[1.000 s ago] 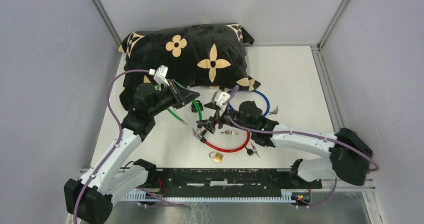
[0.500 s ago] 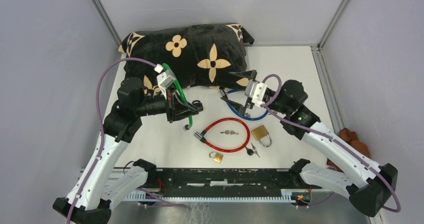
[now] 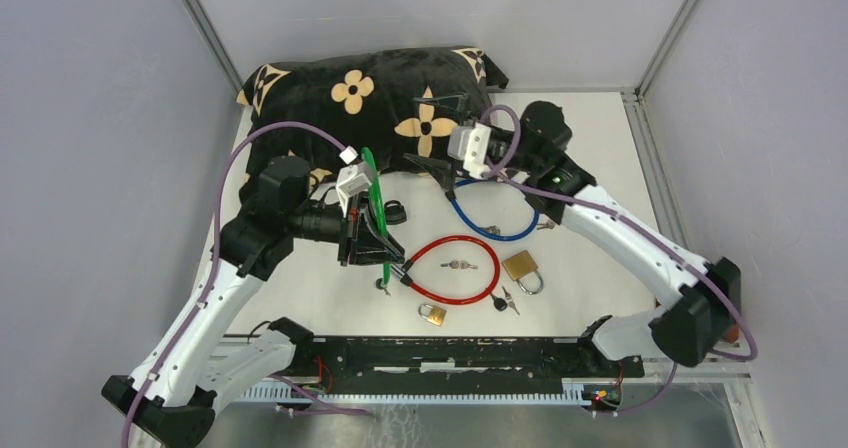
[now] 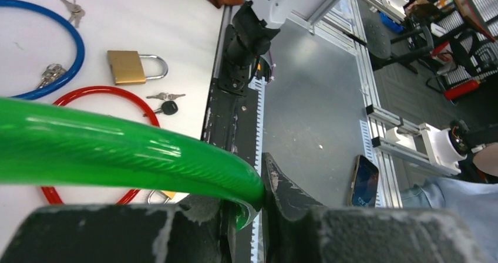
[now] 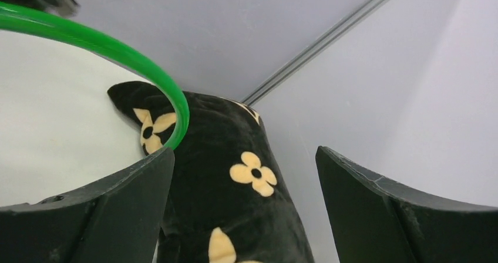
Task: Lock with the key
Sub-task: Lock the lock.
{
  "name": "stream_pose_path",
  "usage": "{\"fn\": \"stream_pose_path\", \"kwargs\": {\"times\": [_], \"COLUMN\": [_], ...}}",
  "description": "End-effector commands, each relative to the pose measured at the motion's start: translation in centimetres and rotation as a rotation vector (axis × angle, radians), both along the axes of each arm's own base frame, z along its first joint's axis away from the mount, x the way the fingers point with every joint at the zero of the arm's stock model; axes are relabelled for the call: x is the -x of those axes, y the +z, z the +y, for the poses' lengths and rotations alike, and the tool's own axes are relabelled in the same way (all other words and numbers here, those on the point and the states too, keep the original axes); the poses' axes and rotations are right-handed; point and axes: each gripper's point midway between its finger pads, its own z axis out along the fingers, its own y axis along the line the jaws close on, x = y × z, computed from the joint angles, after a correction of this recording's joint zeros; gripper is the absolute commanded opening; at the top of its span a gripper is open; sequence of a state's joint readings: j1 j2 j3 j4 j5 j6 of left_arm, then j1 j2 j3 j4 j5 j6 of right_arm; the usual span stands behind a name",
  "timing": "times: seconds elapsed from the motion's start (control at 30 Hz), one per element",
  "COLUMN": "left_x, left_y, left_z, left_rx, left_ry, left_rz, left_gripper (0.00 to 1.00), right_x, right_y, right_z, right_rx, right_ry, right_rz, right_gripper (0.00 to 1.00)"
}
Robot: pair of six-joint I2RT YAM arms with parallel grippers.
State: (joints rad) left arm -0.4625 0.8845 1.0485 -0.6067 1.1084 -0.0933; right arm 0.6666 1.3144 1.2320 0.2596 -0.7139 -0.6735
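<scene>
My left gripper [image 3: 375, 240] [image 4: 258, 199] is shut on a green cable lock [image 3: 373, 193] [image 4: 117, 151], held above the table's front left; the cable's lower end hangs by the red cable lock [image 3: 478, 293] [image 4: 108, 90]. A small pair of keys [image 3: 459, 265] lies inside the red loop. A black-headed key [image 3: 500, 303] [image 4: 169, 107] lies by the large brass padlock [image 3: 520, 266] [image 4: 126, 67]. My right gripper [image 3: 432, 133] [image 5: 245, 151] hangs wide open with nothing in it, over the pillow's front edge, with the green cable [image 5: 147, 69] to its left.
A black flowered pillow [image 3: 390, 93] [image 5: 235, 157] fills the back. A blue cable lock [image 3: 500, 230] [image 4: 73, 37] with keys lies under the right arm. A small brass padlock [image 3: 432, 314] sits near the front rail [image 3: 450, 353]. Grey walls enclose three sides.
The right gripper opened wide and drew back from the red lock to above the pillow. The left arm carried the green cable forward, towards the red lock.
</scene>
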Motion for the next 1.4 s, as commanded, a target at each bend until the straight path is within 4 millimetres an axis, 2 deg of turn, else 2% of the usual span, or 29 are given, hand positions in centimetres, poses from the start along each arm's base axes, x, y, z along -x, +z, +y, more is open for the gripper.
{"fn": "stream_pose_path", "kwargs": {"times": [0.0,0.13,0.3,0.53,0.6,0.63,0.67,0.7,0.73,0.77,0.83,0.9,0.97,1.03,1.1,1.17,1.23,1.3,1.37], "left_x": [1.0,1.3,1.4,1.3,1.3,1.3,1.4,1.4,1.3,1.2,0.2,-2.2,-5.6,-8.5,-9.4,-9.0,-8.9,-10.0,-10.8], "left_y": [3.0,3.3,3.2,3.1,3.1,3.1,3.2,3.3,3.3,3.2,2.5,1.3,0.1,-1.0,-1.9,-2.6,-3.2,-4.7,-6.9], "left_z": [-0.5,-0.9,-1.1,-1.3,-1.3,-1.3,-1.3,-1.3,-1.2,-1.2,-0.8,0.0,1.6,3.9,4.9,4.4,3.8,3.8,3.8], "left_rx": [0.060,0.061,0.060,0.060,0.060,0.060,0.062,0.062,0.058,0.050,0.009,-0.062,-0.140,-0.191,-0.183,-0.140,-0.090,-0.094,-0.124], "left_ry": [-0.068,-0.094,-0.107,-0.117,-0.120,-0.120,-0.120,-0.119,-0.111,-0.097,-0.028,0.117,0.343,0.569,0.658,0.638,0.650,0.717,0.759], "left_rz": [-0.179,-0.182,-0.177,-0.196,-0.195,-0.196,-0.200,-0.200,-0.205,-0.212,-0.241,-0.301,-0.353,-0.392,-0.408,-0.412,-0.338,-0.259,-0.187], "left_gripper": [0.02,0.02,0.02,0.02,0.02,0.02,0.02,0.02,0.02,0.02,0.02,0.02,0.02,0.05,0.07,0.09,0.12,0.14,0.14], "right_x": [-1.8,-2.7,-1.4,-1.8,-2.0,-2.1,-2.3,-2.8,-3.3,-3.9,-5.2,-6.4,-6.9,-6.3,-5.7,-5.2,-4.4,-3.4,-2.4], "right_y": [-0.2,-1.2,-3.3,-5.5,-5.9,-6.1,-6.3,-6.5,-6.6,-6.5,-5.8,-5.5,-6.2,-7.7,-9.5,-11.5,-13.0,-13.6,-12.8], "right_z": [3.1,5.6,8.6,11.4,12.2,12.4,12.5,12.5,12.1,11.4,8.8,5.4,2.3,-0.5,-3.2,-5.3,-6.8,-7.6,-8.2], "right_rx": [-0.082,-0.167,-0.171,-0.172,-0.169,-0.165,-0.164,-0.158,-0.157,-0.171,-0.236,-0.299,-0.321,-0.321,-0.342,-0.346,-0.342,-0.346,-0.374], "right_ry": [0.093,0.202,0.376,0.372,0.381,0.381,0.377,0.358,0.333,0.303,0.218,0.091,-0.080,-0.215,-0.342,-0.445,-0.507,-0.529,-0.524], "right_rz": [0.111,0.278,0.426,0.529,0.562,0.578,0.599,0.620,0.638,0.665,0.712,0.742,0.756,0.772,0.811,0.853,0.895,0.925,0.936], "right_gripper": [0.95,0.95,0.94,0.84,0.72,0.61,0.48,0.29,0.12,0.01,0.00,0.00,0.00,0.00,0.00,0.00,0.00,0.00,0.00]}}
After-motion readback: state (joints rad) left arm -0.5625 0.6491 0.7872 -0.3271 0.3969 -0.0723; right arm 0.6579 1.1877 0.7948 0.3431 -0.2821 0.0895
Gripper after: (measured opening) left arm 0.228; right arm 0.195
